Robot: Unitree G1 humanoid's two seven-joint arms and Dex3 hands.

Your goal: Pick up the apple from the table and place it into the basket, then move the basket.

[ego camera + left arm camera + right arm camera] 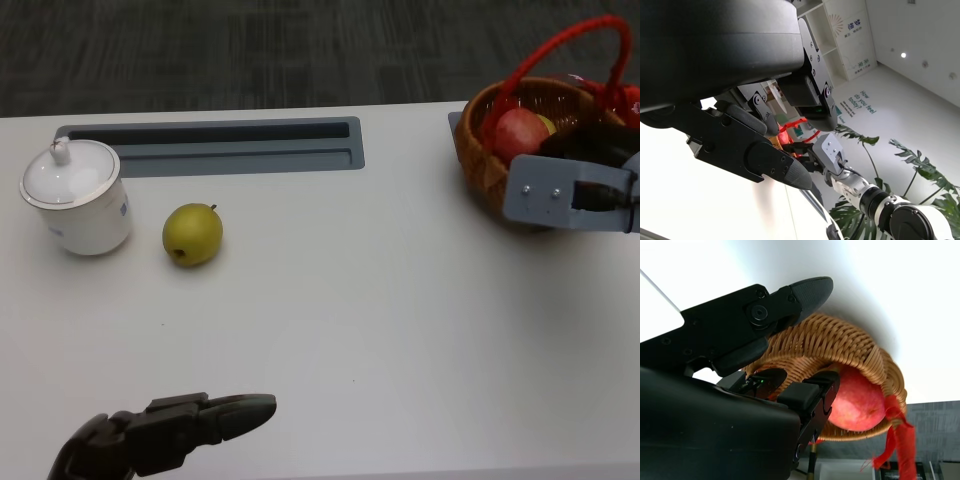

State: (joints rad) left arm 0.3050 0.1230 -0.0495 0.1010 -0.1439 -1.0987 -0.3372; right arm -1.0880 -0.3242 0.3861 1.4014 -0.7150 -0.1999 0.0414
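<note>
A red apple (516, 133) sits inside the wicker basket (487, 165) at the surface's far right; the right robot hand (590, 150) is open at the basket's rim. The left robot hand (175, 432) hovers empty, fingers spread.

Bright, even light — soft shadows, wrist views glary.

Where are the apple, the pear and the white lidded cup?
apple (515, 133), head view, on its red side inside the basket.
pear (192, 234), head view, on its middle.
white lidded cup (88, 220), head view, on its side wall.
</note>
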